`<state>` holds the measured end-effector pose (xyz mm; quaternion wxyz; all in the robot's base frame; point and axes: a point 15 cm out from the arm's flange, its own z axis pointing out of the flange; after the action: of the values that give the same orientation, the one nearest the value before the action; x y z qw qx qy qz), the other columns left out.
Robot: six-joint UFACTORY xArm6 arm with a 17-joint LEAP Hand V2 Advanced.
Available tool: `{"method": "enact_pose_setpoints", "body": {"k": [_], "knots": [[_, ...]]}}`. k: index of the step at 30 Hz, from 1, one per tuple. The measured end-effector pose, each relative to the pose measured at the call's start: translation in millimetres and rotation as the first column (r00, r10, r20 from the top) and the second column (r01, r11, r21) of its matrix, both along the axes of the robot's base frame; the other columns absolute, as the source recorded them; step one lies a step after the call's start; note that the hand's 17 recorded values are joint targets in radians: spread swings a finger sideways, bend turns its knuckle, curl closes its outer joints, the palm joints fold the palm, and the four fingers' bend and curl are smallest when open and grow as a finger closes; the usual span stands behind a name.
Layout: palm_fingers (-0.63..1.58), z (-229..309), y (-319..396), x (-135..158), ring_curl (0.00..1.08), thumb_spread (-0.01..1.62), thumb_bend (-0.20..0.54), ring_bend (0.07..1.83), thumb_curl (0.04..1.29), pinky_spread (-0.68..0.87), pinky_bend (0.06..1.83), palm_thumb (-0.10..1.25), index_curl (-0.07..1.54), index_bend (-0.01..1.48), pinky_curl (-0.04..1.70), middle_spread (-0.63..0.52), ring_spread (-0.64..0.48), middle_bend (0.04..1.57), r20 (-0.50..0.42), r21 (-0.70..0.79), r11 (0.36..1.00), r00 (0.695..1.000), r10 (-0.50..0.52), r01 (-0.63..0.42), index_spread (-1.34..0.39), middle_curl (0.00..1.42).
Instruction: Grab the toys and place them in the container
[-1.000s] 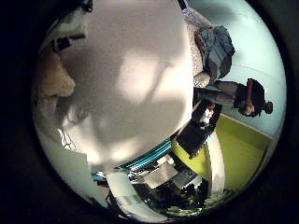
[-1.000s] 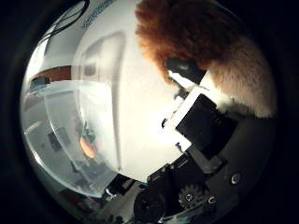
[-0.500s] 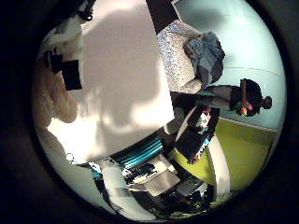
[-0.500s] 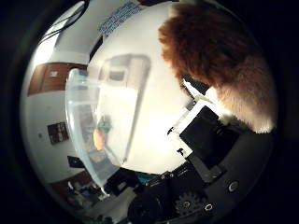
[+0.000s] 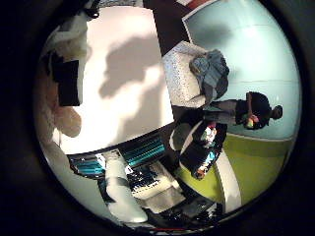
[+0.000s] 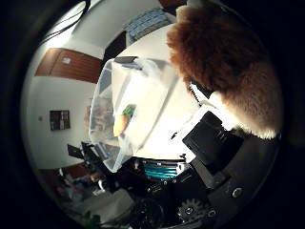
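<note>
A fluffy brown and cream plush toy (image 6: 224, 57) fills much of the thumb side view, pressed close against my palm. My right hand (image 6: 209, 143) has its black and white fingers curled against it. The toy's pale underside (image 5: 51, 113) also shows in the little finger side view beside a black finger part (image 5: 66, 88). On the white table (image 5: 128, 83) stands a clear plastic container (image 6: 107, 90), some way off. In it lies an orange and green carrot toy (image 6: 121, 123).
The arm's white base (image 5: 120, 187) and teal parts (image 5: 142, 150) stand at the table's edge. Beyond the table is a speckled armchair (image 5: 179, 69) with clothes on it, and a yellow-green floor area (image 5: 246, 167).
Both views have swung and the table and container look smaller, so the hand has moved away from the table. The plush toy stays against the palm.
</note>
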<state>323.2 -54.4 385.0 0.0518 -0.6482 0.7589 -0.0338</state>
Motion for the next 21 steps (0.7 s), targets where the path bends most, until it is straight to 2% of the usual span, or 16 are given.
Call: {"method": "enact_pose_setpoints", "body": {"k": [8, 14, 21], "knots": [[0.77, 38.1, 70.4, -0.7, 0.89, 1.00, -0.014, 1.44, 0.68, -0.21, 1.33, 1.04, 1.08, 1.11, 1.12, -0.26, -0.27, 1.29, 0.071, 0.036, 0.992, 0.990, 0.121, -0.124, -0.33, 1.06], [0.78, 65.0, 138.4, -4.7, 0.90, 1.00, -0.014, 1.44, 0.68, -0.22, 1.31, 1.04, 1.09, 1.09, 1.14, -0.26, -0.27, 1.28, 0.126, 0.040, 0.968, 0.962, 0.243, -0.249, -0.33, 1.07], [0.79, 67.9, 203.8, 1.5, 0.90, 1.01, -0.014, 1.43, 0.69, -0.22, 1.30, 1.04, 1.09, 1.08, 1.16, -0.26, -0.27, 1.27, 0.143, 0.055, 0.933, 0.928, 0.345, -0.355, -0.33, 1.07]]}}
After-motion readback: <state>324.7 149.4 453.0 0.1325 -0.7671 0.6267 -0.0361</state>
